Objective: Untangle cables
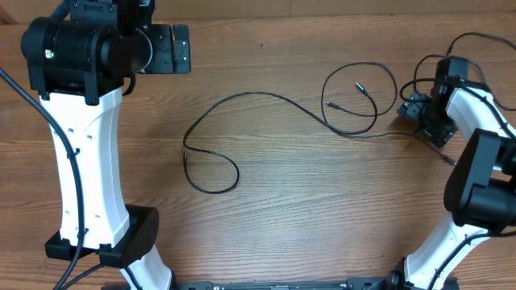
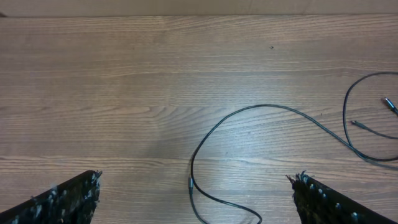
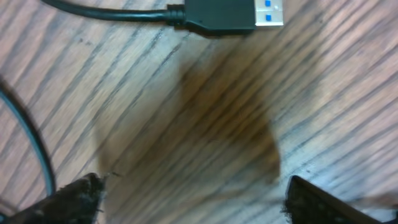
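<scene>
- The cables (image 1: 258,93) are lying on the table (image 1: 282,225) — one loop near, one coil farther right.
- The right gripper (image 3: 194,183) is hovering low, fingers apart, empty — a USB plug (image 3: 233,12) just ahead.
- The left gripper (image 2: 196,179) is hanging farther back, spread wide.

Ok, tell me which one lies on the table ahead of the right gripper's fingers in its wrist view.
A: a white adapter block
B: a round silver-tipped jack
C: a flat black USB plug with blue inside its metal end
C: the right wrist view shows a flat black USB plug, blue visible in its metal end, lying on the wood beyond the open right gripper.
</scene>
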Motion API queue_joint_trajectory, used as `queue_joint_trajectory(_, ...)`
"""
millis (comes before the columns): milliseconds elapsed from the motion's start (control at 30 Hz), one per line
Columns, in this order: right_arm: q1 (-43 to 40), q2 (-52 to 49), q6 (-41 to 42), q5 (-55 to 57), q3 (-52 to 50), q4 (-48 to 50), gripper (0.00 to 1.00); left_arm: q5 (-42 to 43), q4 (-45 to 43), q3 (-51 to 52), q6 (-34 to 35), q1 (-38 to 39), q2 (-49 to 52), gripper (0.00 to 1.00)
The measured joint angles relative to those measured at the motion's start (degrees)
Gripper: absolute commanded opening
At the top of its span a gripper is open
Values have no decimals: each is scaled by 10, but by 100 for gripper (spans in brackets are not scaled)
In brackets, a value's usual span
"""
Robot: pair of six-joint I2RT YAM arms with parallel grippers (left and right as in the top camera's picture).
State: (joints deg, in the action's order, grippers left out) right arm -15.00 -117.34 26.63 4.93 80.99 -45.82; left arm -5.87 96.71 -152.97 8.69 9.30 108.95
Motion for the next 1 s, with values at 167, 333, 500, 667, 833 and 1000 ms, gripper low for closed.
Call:
queue_joint_trajectory(167, 0, -15, 4, 14, 1, 13, 32, 0, 0, 0, 0, 0, 0, 100)
queue_joint_trajectory(333, -1, -18, 3, 20, 1, 36, 24, 0, 0, 0, 0, 0, 0, 100)
queue_joint_trajectory(500, -1, -24, -2, 37, 1, 80, 22, 0, 0, 0, 0, 0, 0, 99)
queue_joint_trajectory(667, -3, -41, -42, 53, 1, 168, 23, 0, 0, 0, 0, 0, 0, 99)
queue_joint_trajectory(833, -24, -61, -74, 64, 1, 252, 23, 0, 0, 0, 0, 0, 0, 100)
queue_joint_trajectory(1000, -100, -87, -87, 66, 9, 318, 23, 0, 0, 0, 0, 0, 0, 100)
